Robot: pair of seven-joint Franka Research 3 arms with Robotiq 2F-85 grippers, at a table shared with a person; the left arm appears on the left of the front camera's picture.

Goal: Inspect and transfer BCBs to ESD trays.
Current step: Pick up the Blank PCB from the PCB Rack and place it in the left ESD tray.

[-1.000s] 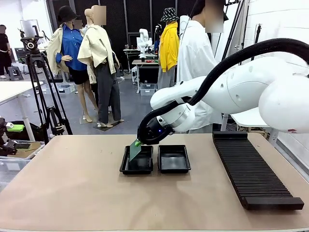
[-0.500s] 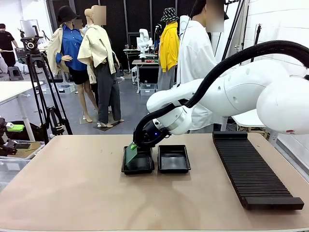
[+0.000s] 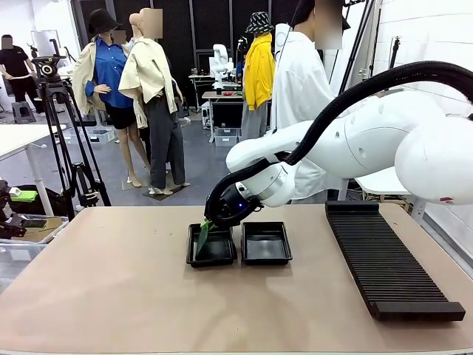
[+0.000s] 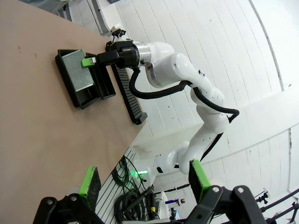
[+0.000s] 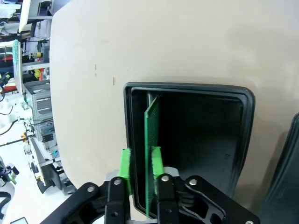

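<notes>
**Circuit board (image 5: pixel 150 135) on edge in tray, right jaws parted**

- Board stands on one long edge inside the tray (image 3: pixel 214 261) on the robot's left of the pair. It sits close to the wall away from the second tray (image 3: pixel 266 259).
- Front view: board leans rather than standing straight.
- Long axis runs straight out along the fingers of the right gripper (image 5: pixel 140 151), toward the tray's far wall.
- Right jaws slightly spread. One green pad (image 5: pixel 156 163) lies against or just beside the board's face; the other stands clear with a gap. No pinch.
- Left gripper (image 4: pixel 142 175) is spread wide, empty and well apart from both trays. Right arm is much nearer.
- Judgement: release step. Backing out along the board's length should let it tip flat.
</notes>
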